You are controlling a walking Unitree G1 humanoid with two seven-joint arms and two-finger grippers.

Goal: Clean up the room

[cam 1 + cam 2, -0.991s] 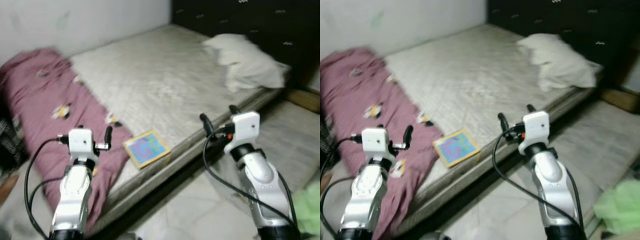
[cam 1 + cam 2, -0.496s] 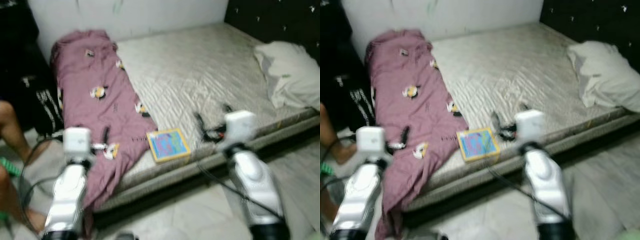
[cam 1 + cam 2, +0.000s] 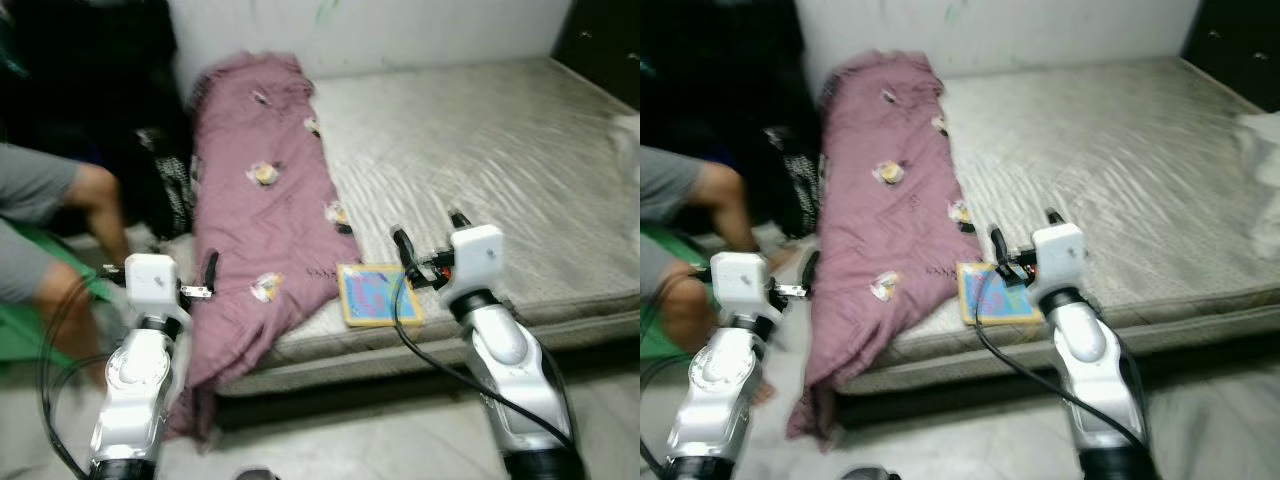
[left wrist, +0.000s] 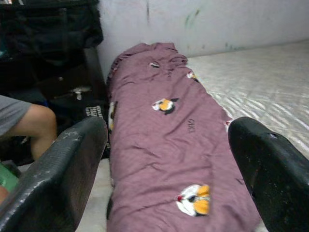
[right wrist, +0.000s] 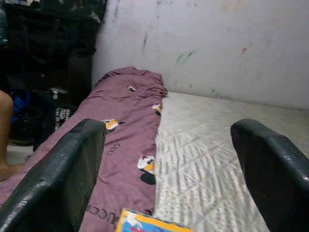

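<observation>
– Currently, where do your grippers stand?

– My left gripper (image 4: 164,159) is held in the air with fingers spread, facing the mauve blanket (image 3: 265,210) that drapes off the mattress (image 3: 480,150) edge. My right gripper (image 3: 428,245), likewise spread, hovers short of the picture book (image 3: 376,294) near that edge.

– Anything else?

– A person's bare leg (image 3: 95,205) beside the bed; the view is blurred, possibly seated.

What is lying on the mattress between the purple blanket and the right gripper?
In the left eye view, a colourful book lies on the mattress, between the purple blanket and the right gripper.
</observation>
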